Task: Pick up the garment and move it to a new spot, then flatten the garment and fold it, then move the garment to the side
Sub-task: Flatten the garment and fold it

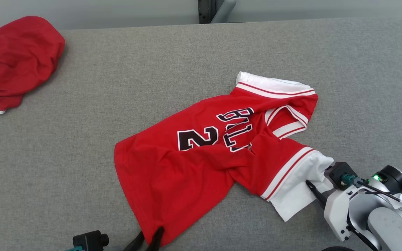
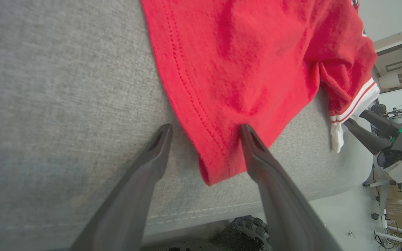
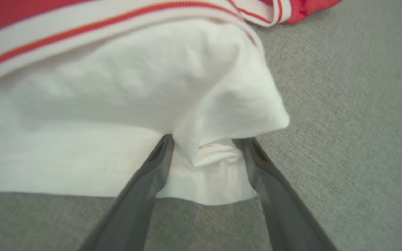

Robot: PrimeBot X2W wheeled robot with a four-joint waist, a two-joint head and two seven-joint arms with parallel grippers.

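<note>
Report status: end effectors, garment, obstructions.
Left end effector open astride jersey hem; right end effector open around white sleeve; jersey crumpled; other red garment far left.

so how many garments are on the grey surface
2: the red jersey in the middle, and a bunched red garment at the far left. More may be hidden.

A grey fabric-covered table (image 1: 152, 69) ran to its far edge, beyond which a dark post (image 1: 205, 10) stood against a pale backdrop (image 1: 117, 12)
</note>
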